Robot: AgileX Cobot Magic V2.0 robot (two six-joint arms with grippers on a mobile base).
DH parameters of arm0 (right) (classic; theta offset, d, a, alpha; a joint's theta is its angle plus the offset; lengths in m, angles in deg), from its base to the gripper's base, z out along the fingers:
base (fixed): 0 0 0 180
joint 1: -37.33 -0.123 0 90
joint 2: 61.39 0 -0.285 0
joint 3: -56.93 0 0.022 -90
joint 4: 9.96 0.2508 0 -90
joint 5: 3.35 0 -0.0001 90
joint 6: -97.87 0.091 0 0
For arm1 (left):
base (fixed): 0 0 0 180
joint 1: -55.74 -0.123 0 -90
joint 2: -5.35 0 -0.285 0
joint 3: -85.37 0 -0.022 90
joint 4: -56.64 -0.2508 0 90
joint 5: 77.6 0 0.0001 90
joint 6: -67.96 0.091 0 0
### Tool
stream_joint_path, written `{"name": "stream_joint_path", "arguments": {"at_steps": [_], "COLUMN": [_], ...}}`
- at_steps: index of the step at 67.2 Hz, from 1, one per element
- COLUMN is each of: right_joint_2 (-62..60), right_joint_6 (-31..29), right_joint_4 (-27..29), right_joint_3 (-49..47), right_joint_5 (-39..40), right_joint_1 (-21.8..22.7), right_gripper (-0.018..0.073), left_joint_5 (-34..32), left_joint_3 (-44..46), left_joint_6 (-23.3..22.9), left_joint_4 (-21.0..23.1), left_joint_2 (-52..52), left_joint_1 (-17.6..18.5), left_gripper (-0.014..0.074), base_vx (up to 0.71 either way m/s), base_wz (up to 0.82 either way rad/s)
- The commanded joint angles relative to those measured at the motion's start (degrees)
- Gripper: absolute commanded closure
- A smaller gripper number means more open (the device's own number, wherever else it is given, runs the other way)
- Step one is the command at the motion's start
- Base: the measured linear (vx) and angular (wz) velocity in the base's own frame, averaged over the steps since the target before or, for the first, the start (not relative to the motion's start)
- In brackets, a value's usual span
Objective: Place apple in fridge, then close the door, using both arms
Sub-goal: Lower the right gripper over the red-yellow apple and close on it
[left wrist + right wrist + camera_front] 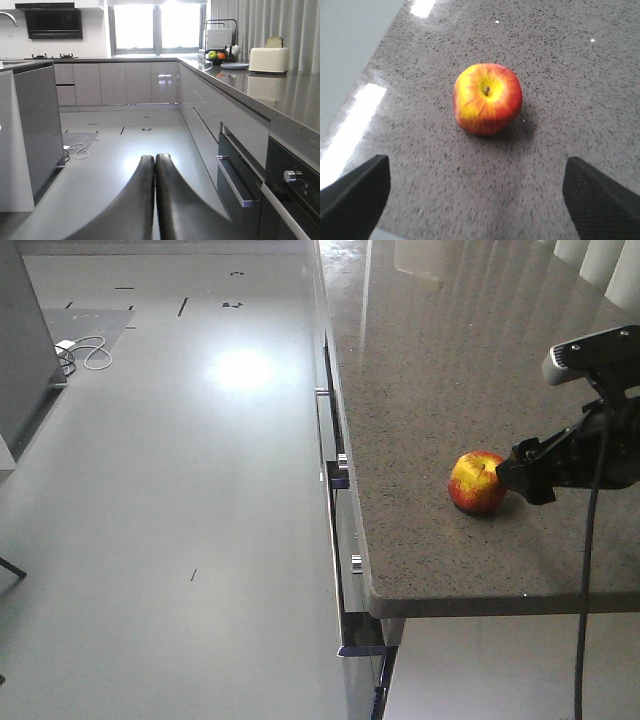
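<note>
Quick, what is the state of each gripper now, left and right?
Left gripper: closed, holding nothing.
Right gripper: open, the apple lies ahead of it, not gripped.

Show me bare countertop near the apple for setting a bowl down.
Bare countertop runs from the apple to the edge above the drawers, and across the stretch beyond it. The strip between apple and near edge is also free. Crowded: beside the apple, where the right gripper stands open.
</note>
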Motion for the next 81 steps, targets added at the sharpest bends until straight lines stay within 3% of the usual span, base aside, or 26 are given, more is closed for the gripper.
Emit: {"name": "stream_joint_path", "arguments": {"at_steps": [1,36,56,64,81], "right_joint_2": [3.39,23.32,27.84,28.01,27.25], "right_joint_6": [-0.58,-0.52,-0.52,-0.31,0.10], "right_joint_4": [0.57,-0.88,-0.74,-0.70,-0.20], "right_joint_3": [-5.28,-20.16,-20.79,-20.79,-20.79], "right_joint_5": [2.27,0.28,-0.71,-1.23,-2.66], "right_joint_1": [0.00,0.00,0.00,0.00,0.00], "right_gripper": [-0.0105,-0.0088,-0.0053,0.0011,0.0236], "left_joint_5": [-3.89,-3.89,-3.89,-3.89,-3.89], "left_joint_3": [0.98,0.98,0.98,0.98,0.98], "left_joint_6": [-0.12,-0.12,-0.12,-0.12,-0.12], "left_joint_4": [0.00,0.00,0.00,0.00,0.00], "left_joint_2": [0.76,0.76,0.76,0.76,0.76], "left_joint_1": [-0.06,-0.06,-0.06,-0.06,-0.06], "left_gripper": [0.0603,0.0603,0.0603,0.0603,0.0603], "base_vx": [0.00,0.00,0.00,0.00,0.00], "base_wz": [0.00,0.00,0.00,0.00,0.00]}}
